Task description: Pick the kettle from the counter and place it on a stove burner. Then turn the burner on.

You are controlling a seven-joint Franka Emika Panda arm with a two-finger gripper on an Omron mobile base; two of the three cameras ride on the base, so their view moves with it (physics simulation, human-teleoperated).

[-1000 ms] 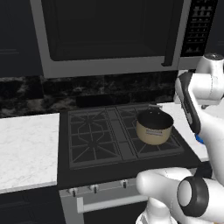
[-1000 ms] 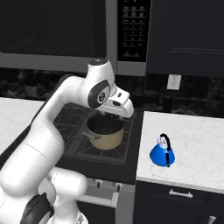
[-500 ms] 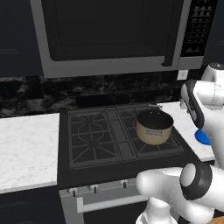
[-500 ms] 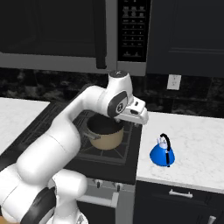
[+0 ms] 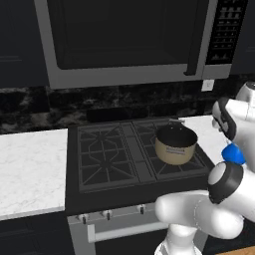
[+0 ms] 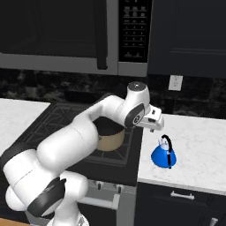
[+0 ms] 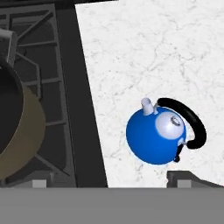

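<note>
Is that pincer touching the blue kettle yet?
Apart. The right base view shows the pincer hanging above the kettle, with white counter visible between them.

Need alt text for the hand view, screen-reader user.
Looking down from the hand camera: a small blue kettle with a black arched handle stands on the white marble counter, with the pincer above it, not touching. At left is the black stove, with a beige pot on a grate at the frame edge.

There was one blue kettle (image 7: 156, 137), one beige pot (image 5: 175, 144), one microwave (image 5: 129, 40), and, as far as visible, two burner grates (image 5: 107, 158).
</note>
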